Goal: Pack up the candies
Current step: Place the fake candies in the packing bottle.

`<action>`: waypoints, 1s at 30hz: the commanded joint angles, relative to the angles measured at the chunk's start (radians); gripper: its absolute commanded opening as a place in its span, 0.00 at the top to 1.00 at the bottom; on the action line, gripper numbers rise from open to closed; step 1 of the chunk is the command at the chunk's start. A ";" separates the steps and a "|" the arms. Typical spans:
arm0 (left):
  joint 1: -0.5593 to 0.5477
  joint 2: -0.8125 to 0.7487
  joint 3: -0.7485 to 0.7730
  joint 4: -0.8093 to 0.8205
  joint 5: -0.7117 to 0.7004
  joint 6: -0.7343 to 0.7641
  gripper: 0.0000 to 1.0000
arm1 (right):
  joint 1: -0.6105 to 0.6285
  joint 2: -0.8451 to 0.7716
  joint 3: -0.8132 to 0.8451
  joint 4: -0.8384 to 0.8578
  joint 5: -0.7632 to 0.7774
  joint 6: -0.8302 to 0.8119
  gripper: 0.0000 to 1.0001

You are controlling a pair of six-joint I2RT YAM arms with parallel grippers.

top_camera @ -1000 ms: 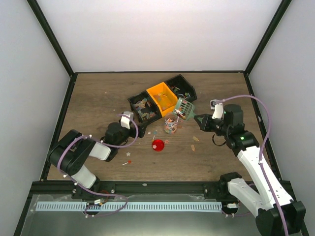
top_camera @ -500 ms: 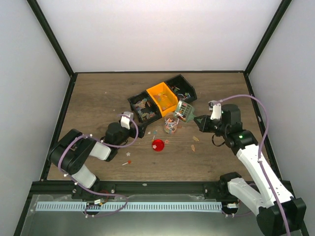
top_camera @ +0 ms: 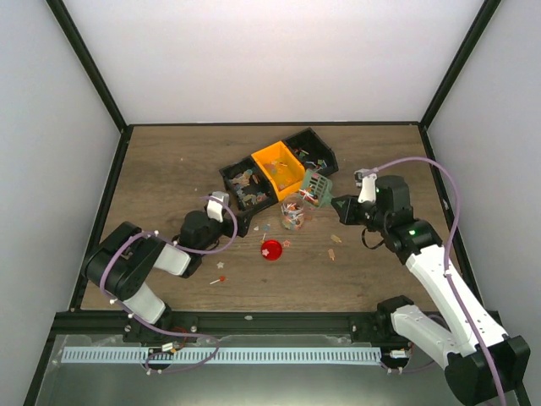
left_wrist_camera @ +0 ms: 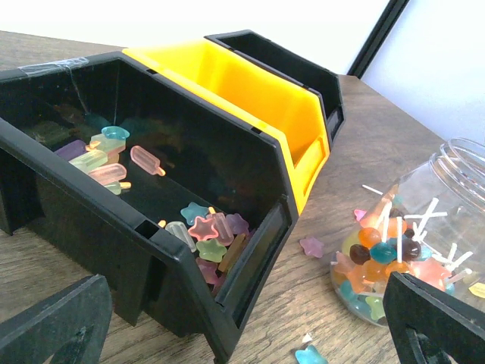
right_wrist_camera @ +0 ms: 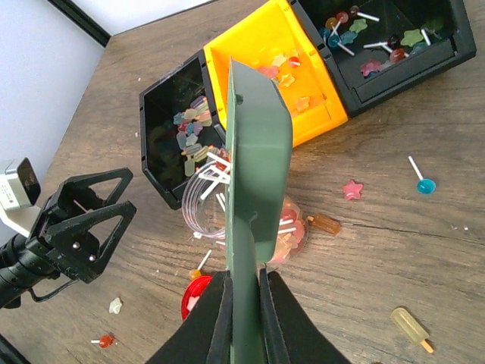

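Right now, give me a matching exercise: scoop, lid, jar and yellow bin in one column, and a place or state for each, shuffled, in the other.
Things:
1. scoop
2. lid
3. jar
4. yellow bin

Places or states:
A. between two black bins
B. flat on the table, off the jar
C. clamped in the right gripper
D. part filled with candies

Pairs: 1-C, 2-B, 3-D, 4-A
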 commanded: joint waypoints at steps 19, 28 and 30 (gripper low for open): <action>0.015 0.025 -0.008 0.054 0.020 -0.011 0.00 | 0.103 0.035 0.100 -0.044 0.152 -0.035 0.99; 0.019 0.033 -0.005 0.056 0.028 -0.013 0.00 | 0.103 0.039 0.133 -0.070 0.177 -0.058 0.99; 0.020 0.037 -0.004 0.056 0.031 -0.013 0.00 | 0.103 0.042 0.138 -0.075 0.175 -0.062 0.99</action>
